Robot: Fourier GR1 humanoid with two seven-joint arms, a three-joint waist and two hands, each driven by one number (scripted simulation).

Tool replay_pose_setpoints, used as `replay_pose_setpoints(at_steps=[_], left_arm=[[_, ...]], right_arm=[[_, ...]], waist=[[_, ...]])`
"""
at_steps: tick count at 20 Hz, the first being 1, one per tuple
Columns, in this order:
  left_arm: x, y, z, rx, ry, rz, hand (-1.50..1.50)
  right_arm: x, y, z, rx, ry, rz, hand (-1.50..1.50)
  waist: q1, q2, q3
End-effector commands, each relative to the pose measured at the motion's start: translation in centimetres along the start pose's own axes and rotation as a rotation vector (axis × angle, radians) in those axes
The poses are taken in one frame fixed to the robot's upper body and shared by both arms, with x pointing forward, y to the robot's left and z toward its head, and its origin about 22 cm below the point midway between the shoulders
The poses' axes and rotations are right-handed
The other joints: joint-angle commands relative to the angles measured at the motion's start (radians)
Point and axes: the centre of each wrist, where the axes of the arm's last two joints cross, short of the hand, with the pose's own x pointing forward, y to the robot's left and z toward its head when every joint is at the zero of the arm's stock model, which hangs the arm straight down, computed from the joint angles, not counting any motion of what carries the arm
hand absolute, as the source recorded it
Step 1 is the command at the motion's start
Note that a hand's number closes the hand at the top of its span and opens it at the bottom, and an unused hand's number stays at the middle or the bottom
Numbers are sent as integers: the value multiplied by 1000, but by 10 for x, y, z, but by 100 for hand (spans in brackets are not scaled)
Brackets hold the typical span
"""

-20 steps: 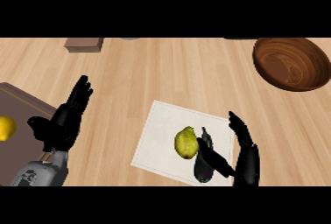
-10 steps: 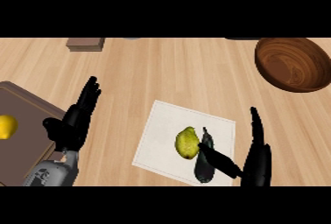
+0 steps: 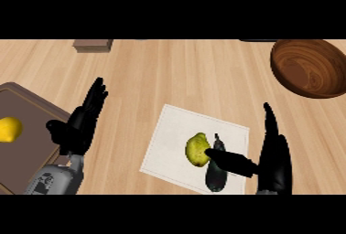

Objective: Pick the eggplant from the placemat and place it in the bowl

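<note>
Eggplant [image 3: 215,179] under thumb of right hand [image 3: 273,157]

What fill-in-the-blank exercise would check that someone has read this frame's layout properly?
1. The eggplant lies on the white placemat beside a ____ fruit.
2. The ____ robot hand has its thumb crossing over the eggplant.
3. The bowl at the view's upper right looks made of ____.
4. The left robot hand, fingers straight, holds ____.

Missing words: yellow; right; wood; nothing.
</note>
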Motion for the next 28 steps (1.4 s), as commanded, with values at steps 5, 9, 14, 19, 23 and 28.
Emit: replay_pose_setpoints(at_steps=[5, 9, 14, 19, 23, 28], left_arm=[[-8, 10, 4, -5, 5, 2, 0], [-9, -17, 10, -20, 2, 10, 0], [-7, -22, 16, -18, 1, -2, 0], [-5, -17, 9, -1, 4, -1, 0], [-8, -10, 8, 15, -13, -5, 0], [2, 11, 2, 1, -1, 7, 0]], right_arm=[[16, 7, 3, 139, 272, 112, -150], [0, 12, 13, 170, 287, 115, -150], [-13, 7, 5, 166, 258, 68, -150], [-14, 18, 25, 167, 215, -27, -150], [-12, -3, 28, 168, 197, -70, -150], [-22, 5, 15, 172, 231, -116, -150]], waist=[[8, 1, 1], [2, 0, 3], [6, 0, 3], [6, 0, 3], [4, 0, 3], [5, 1, 3]])
